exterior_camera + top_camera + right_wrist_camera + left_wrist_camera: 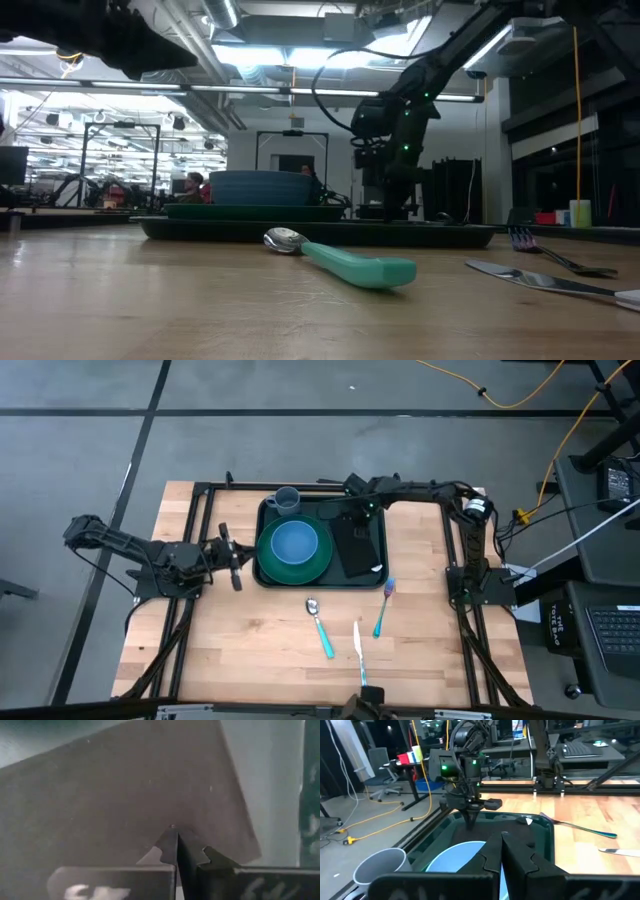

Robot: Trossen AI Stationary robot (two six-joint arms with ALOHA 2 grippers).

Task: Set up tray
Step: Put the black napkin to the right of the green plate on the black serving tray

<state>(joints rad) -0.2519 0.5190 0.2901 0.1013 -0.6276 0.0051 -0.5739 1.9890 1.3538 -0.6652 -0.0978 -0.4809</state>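
The dark tray lies mid-table and carries a green plate with a blue bowl on it. A grey cup stands in the tray's far left corner, and a black napkin lies flat along its right side. My right gripper reaches in along the far edge and points down at the napkin's far end, shut. My left gripper is shut and hovers just left of the tray's left rim, touching nothing. My right gripper comes from above, pointing down, and its shut fingertips meet the napkin at its far edge, near a corner. Whether any of it is pinched between the two fingers, one layer or several, I cannot tell. The napkin lies flat on the tray floor.
A teal-handled spoon, a knife and a fork lie on the bare wood near the tray's near edge. Black frame rails run along the table's left, right and far sides. A person sits in the room beyond.
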